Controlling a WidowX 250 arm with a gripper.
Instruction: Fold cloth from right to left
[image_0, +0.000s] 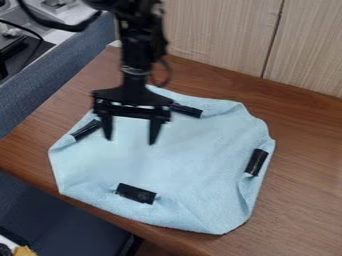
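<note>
Over blue cloth (190, 162), end effector (130, 141) hangs open; 4 black strips (136, 193) dot cloth.

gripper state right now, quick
Gripper: open, fingers spread, nothing between them, above the left part of the cloth as the camera sees it.

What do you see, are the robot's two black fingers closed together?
No, the fingers stand clearly apart, and the light blue cloth is visible in the gap between them.
</note>
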